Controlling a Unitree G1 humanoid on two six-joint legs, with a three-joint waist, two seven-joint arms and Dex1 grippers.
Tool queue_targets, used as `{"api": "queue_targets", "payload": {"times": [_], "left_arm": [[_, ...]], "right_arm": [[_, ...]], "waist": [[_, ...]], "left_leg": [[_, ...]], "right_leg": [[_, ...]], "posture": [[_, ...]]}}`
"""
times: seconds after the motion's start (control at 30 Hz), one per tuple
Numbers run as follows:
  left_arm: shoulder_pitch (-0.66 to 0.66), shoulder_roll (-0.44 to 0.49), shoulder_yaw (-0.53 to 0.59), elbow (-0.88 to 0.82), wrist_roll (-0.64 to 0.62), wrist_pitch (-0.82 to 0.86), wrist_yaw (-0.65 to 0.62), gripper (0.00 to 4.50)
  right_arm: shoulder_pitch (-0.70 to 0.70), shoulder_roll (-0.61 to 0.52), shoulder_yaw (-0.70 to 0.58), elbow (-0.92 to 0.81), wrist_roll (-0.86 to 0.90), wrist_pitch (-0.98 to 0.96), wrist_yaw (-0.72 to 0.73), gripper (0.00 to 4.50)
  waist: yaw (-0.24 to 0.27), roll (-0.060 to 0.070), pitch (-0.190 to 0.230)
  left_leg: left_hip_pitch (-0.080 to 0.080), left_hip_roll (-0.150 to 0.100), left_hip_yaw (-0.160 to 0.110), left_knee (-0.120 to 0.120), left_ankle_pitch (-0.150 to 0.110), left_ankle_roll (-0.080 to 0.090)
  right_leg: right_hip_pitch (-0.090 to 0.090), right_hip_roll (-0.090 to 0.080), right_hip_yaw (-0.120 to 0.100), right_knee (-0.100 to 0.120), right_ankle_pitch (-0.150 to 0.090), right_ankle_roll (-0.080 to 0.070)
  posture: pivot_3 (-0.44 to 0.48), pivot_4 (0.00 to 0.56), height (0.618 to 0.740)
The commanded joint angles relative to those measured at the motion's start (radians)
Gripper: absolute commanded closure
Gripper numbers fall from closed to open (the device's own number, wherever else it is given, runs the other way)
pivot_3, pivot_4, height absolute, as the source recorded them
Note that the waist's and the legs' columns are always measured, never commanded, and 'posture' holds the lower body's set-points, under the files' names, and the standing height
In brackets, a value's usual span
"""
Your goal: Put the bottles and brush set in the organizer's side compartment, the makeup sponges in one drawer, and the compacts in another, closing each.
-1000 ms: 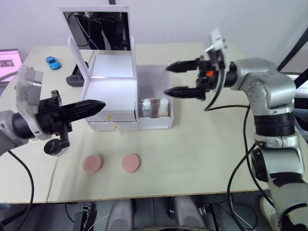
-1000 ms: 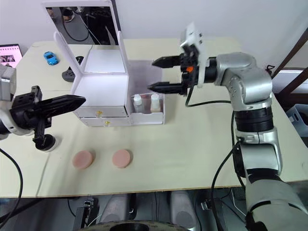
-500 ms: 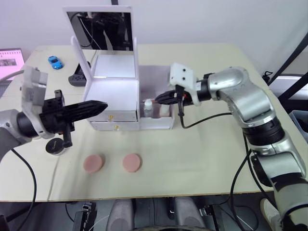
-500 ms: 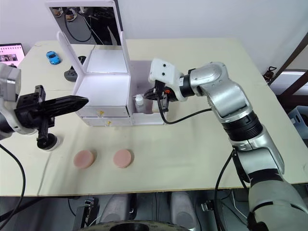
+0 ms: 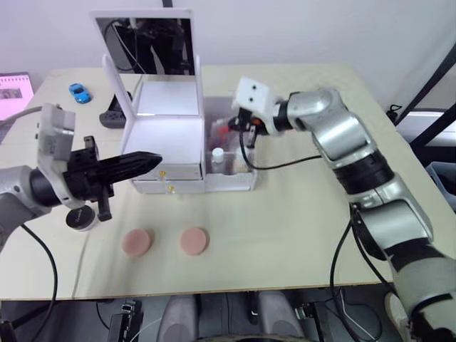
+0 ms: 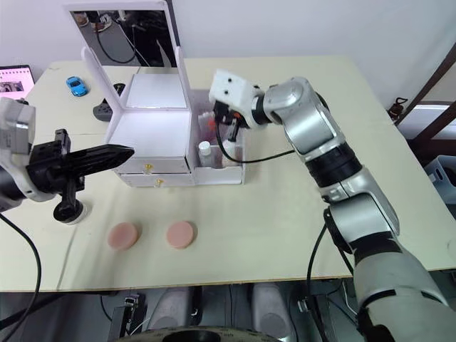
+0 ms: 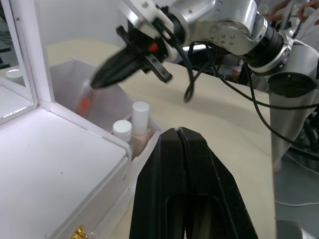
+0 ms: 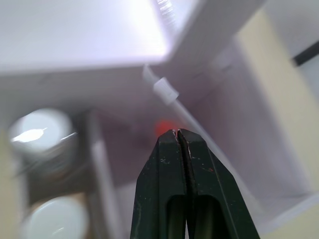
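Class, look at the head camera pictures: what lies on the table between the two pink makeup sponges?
Nothing: in the left eye view, bare table separates the two makeup sponges.

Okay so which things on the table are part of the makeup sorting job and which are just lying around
Part of the job:
organizer
bottles in its side compartment
two pink makeup sponges
round compact beside the left gripper
right gripper, reaching into the side compartment

Just lying about:
blue toy car
dark object behind the organizer
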Motion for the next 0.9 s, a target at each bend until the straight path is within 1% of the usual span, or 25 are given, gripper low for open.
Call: {"api": "queue_targets", "payload": {"times": [0.03,0.13,0.4,0.5,0.6,0.67,0.73,0.83,0.9], "left_arm": [[-0.005,-0.002,0.010,-0.010,0.003,-0.022,-0.005,4.50],[-0.005,-0.005,0.004,-0.008,0.008,-0.027,-0.007,4.50],[-0.018,-0.013,-0.016,0.001,0.022,-0.032,-0.014,4.50],[-0.016,-0.012,-0.008,0.005,0.026,-0.033,-0.016,4.50],[-0.007,-0.009,0.011,0.007,0.025,-0.032,-0.011,4.50],[0.002,-0.007,0.022,0.008,0.028,-0.033,-0.011,4.50],[0.005,-0.007,0.036,0.018,0.021,-0.023,0.002,4.50],[-0.005,-0.002,0.052,0.060,0.021,-0.012,0.023,4.50],[-0.010,0.001,0.059,0.100,0.032,-0.012,0.024,4.50]], "right_arm": [[-0.044,0.014,-0.037,0.055,-0.031,-0.060,-0.040,4.44],[-0.060,0.037,-0.041,0.124,-0.048,-0.099,-0.064,4.44],[-0.128,0.108,-0.053,0.446,-0.107,-0.308,-0.161,4.44],[-0.138,0.110,-0.073,0.488,-0.101,-0.345,-0.158,4.44],[-0.121,0.090,-0.121,0.423,-0.044,-0.304,-0.084,4.44],[-0.096,0.068,-0.160,0.349,0.004,-0.257,-0.015,4.44],[-0.063,0.033,-0.221,0.233,0.093,-0.161,0.070,4.44],[-0.003,-0.054,-0.319,0.070,0.227,-0.034,0.181,4.44],[0.046,-0.112,-0.357,0.024,0.260,-0.023,0.211,4.44]], "waist": [[0.003,0.000,0.000],[0.001,0.000,0.000],[-0.009,0.000,0.000],[-0.014,0.000,0.000],[-0.020,0.000,0.000],[-0.021,0.000,0.000],[-0.020,0.000,0.000],[-0.015,0.000,0.000],[-0.012,0.000,0.000]], "left_leg": [[0.000,0.000,0.000,0.000,0.000,0.000],[-0.001,0.000,0.000,0.000,0.000,0.000],[0.000,0.000,0.000,0.000,0.000,0.000],[-0.001,0.000,0.000,0.000,0.000,0.000],[-0.001,0.000,0.000,0.000,0.000,0.000],[-0.001,0.000,-0.001,-0.001,0.000,0.000],[-0.001,0.000,-0.001,-0.001,0.000,0.000],[-0.001,0.000,-0.001,-0.001,0.000,0.000],[0.000,0.000,-0.001,0.000,0.000,0.000]], "right_leg": [[0.000,0.000,0.000,0.000,0.000,0.000],[0.000,0.000,0.000,-0.001,0.000,0.000],[0.000,0.000,0.000,0.000,0.000,0.000],[0.001,0.000,0.000,0.000,0.000,0.000],[0.000,0.000,0.000,-0.001,0.000,0.000],[0.000,0.000,0.000,-0.001,0.000,0.000],[0.000,0.000,0.000,0.000,0.000,0.001],[0.001,0.000,0.000,0.000,-0.001,0.001],[0.001,0.000,0.000,0.000,-0.001,0.001]], "posture": [[0.000,0.150,0.725],[0.000,0.150,0.725],[0.000,0.150,0.725],[0.000,0.150,0.725],[0.000,0.150,0.725],[0.000,0.150,0.725],[0.000,0.150,0.725],[0.000,0.150,0.725],[0.000,0.150,0.725]]}}
